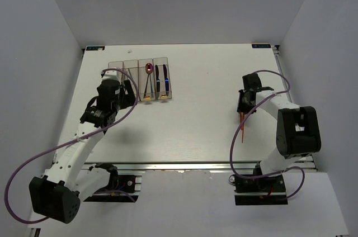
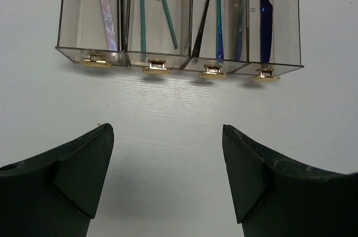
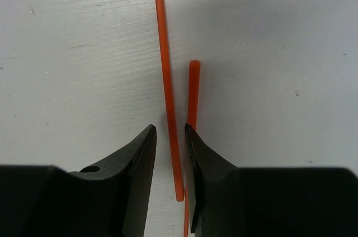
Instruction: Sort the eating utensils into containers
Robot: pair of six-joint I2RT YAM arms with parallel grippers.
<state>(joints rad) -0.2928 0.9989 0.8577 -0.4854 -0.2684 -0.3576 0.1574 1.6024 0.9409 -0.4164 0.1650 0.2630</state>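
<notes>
Right hand (image 3: 170,132) straddles one orange chopstick (image 3: 166,69) on the tabletop (image 3: 72,52), jaws narrow about it — gripped or not, I cannot tell — while the left hand (image 2: 168,132) hangs spread wide before the bins (image 2: 70,19).

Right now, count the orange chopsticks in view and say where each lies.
2 orange chopsticks, both on the table. One runs between the fingers of the right gripper; the other lies beside it, passing under one finger. The gripper could hide more.
</notes>
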